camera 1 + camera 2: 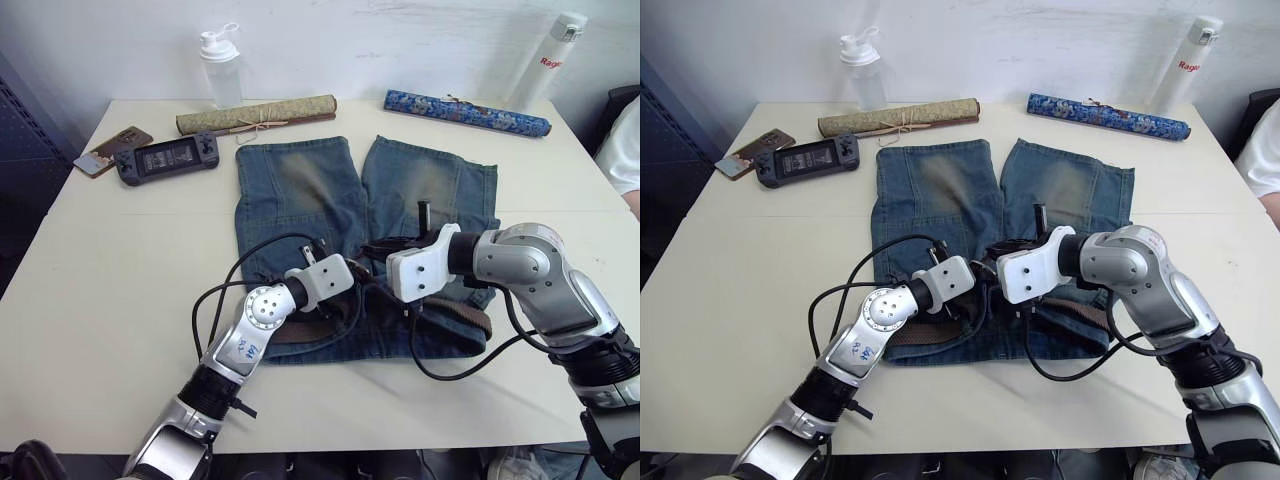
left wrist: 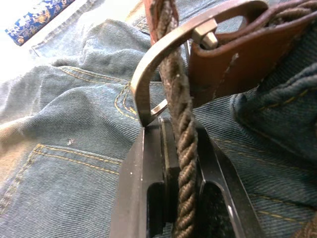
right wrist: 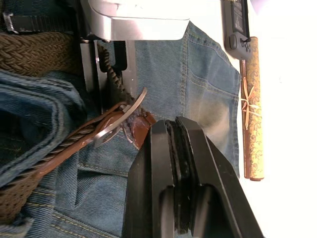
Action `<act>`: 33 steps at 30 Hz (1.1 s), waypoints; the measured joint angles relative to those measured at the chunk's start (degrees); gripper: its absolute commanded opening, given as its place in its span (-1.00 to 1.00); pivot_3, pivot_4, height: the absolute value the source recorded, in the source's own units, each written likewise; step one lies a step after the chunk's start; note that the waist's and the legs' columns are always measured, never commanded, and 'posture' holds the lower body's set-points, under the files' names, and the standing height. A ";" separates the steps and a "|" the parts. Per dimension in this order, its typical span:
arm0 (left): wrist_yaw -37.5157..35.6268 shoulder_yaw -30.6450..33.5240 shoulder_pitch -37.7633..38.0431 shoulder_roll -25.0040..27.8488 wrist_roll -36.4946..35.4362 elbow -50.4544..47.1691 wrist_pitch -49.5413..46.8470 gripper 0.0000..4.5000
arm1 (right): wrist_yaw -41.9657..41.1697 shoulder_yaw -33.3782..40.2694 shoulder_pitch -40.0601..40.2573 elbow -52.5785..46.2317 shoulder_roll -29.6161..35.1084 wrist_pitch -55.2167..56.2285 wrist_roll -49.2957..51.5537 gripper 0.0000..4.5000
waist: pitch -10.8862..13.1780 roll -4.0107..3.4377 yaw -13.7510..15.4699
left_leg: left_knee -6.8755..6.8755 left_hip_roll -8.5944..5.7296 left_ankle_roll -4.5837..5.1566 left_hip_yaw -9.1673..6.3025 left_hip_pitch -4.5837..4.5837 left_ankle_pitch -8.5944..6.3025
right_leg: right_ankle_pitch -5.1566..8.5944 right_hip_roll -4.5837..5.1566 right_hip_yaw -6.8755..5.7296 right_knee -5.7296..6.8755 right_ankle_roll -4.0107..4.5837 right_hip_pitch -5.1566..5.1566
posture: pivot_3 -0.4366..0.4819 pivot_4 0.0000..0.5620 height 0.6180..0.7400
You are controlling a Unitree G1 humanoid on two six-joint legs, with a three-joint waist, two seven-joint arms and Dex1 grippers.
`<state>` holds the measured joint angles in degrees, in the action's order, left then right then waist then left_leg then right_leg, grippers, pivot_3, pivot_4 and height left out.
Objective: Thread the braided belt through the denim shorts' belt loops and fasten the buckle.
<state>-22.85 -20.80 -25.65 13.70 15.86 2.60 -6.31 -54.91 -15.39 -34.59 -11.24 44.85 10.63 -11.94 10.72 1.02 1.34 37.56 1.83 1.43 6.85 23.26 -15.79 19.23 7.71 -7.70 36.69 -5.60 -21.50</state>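
Left wrist view caught the left gripper clamped on the belt, feeding it through the buckle. Opposite, the right gripper, fingers together, was empty beside the brown leather, over the shorts at the waistband.

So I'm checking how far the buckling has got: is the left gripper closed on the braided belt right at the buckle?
Yes, in the left wrist view the left gripper clamps the braided belt just below the buckle.
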 measured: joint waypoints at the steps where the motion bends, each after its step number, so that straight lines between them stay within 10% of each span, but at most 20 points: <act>1: 0.43 0.05 0.00 0.07 0.21 0.20 0.49 -1.00 | 0.02 0.00 0.09 -0.10 -0.04 -0.26 0.02 -0.99 | 0.00 0.00 -0.01 | 0.00 0.00 0.00 0.00 0.00 0.00 | 0.00 0.00 0.00 0.00 0.00 0.00 | -0.05 -0.47 0.63; 9: 1.02 0.68 -0.02 0.22 0.47 0.66 1.35 -1.00 | -0.04 0.47 2.72 -2.41 -0.04 -4.15 0.94 -0.99 | 0.00 0.00 -0.01 | 0.02 0.00 0.01 0.00 0.00 0.00 | 0.00 0.00 0.01 0.06 0.00 0.00 | -0.05 -0.47 0.63; 18: 1.02 0.61 -0.37 0.06 0.65 0.85 1.39 -1.00 | -0.41 3.10 3.34 -4.15 -0.02 -9.83 3.84 0.35 | 0.00 0.00 0.00 | 0.05 0.01 0.02 0.00 0.00 -0.01 | 0.00 0.00 0.00 0.07 0.00 0.00 | -0.05 -0.47 0.63; 33: 0.40 -0.14 -0.36 1.72 2.41 0.84 5.76 -1.00 | -0.58 2.84 3.35 -1.83 0.49 -7.62 2.15 0.35 | 0.00 0.00 0.01 | 0.08 0.01 0.03 0.00 0.02 -0.02 | 0.00 0.00 0.00 0.08 0.00 0.00 | -0.05 -0.47 0.63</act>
<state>-22.45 -20.94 -26.02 15.42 18.26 3.44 -0.55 -55.49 -12.55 -31.25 -13.07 45.34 3.01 -9.79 10.72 1.02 1.35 37.64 1.83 1.47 6.85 23.28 -15.81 19.23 7.72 -7.70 36.78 -5.60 -21.50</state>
